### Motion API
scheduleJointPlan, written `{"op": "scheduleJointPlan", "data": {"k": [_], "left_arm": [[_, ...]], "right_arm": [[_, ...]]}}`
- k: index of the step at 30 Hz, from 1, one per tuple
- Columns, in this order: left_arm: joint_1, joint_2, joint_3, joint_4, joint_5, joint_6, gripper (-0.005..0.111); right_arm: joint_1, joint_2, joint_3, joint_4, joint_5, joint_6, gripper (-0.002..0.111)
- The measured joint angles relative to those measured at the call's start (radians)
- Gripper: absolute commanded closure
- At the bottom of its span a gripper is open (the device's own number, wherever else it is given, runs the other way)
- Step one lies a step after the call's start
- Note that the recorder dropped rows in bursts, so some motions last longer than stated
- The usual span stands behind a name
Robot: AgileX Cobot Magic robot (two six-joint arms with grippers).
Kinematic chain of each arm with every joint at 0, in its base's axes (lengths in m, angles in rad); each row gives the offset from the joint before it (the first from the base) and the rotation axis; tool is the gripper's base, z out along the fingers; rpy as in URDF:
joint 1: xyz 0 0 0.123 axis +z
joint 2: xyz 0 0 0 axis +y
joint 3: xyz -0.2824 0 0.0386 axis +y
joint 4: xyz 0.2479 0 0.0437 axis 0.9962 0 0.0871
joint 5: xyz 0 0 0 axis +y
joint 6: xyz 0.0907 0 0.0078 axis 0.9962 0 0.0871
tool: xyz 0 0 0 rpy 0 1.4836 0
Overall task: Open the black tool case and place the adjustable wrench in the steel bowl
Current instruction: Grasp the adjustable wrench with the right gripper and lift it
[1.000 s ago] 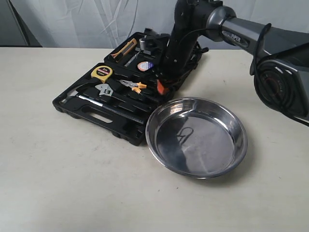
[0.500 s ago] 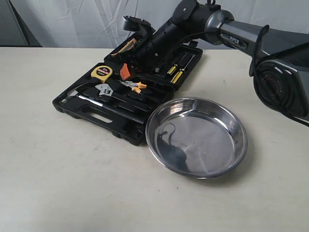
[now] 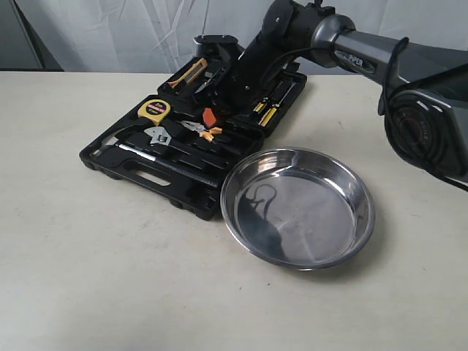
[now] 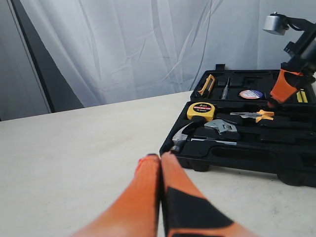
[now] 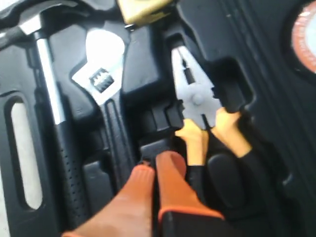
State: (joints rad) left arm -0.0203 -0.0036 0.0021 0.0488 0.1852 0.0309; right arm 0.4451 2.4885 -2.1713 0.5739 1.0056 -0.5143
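Case: the black tool case (image 3: pixel 183 191) lies open on the desk (image 3: pixel 110 256), lid flat behind the tray; I judge the opening step done
Wrench: the adjustable wrench (image 3: pixel 158 136) sits in its moulded slot between the hammer (image 5: pixel 47 74) and the pliers (image 5: pixel 197 108), silver head toward the tape measure (image 3: pixel 154 110); nothing is gripping it
Right fingers: the right fingers (image 5: pixel 173 182) are pressed together and pinch nothing; in the right wrist view their tips point into the tray between the wrench's black handle and the pliers' orange handles; I cannot tell whether they touch the plastic
Why so: pressed together they cannot straddle the handle; I would spread them before going down, and shift toward the wrench so I do not take the pliers by mistake
Left fingers: the left fingers (image 4: pixel 148 197) are pressed together and empty, well above bare desk, well apart from the case; parked there, I judge, to leave the right arm room
Bowl: the steel bowl (image 3: pixel 314 212) stands empty at the case's near corner; whether the rim touches the case I cannot tell; that makes the carry short
Risk: the slot holds the wrench snugly, so a shallow pinch on the handle may slip or lift the tray
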Motion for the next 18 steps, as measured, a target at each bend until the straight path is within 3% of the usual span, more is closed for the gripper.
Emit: {"op": "scheduleJointPlan", "data": {"k": [4,6,12,18], "left_arm": [[0.0,0.0,0.0,0.0,0.0,0.0,0.106],[0.0,0.0,0.0,0.0,0.0,0.0,0.106],[0.0,0.0,0.0,0.0,0.0,0.0,0.106],[0.0,0.0,0.0,0.0,0.0,0.0,0.106]], "right_arm": [[0.046,0.0,0.0,0.009,-0.005,-0.08,0.072],[0.076,0.0,0.0,-0.005,-0.034,-0.097,0.063],[0.159,0.0,0.0,-0.154,-0.119,-0.104,0.062],[0.179,0.002,0.0,-0.264,-0.182,-0.04,0.062]]}}
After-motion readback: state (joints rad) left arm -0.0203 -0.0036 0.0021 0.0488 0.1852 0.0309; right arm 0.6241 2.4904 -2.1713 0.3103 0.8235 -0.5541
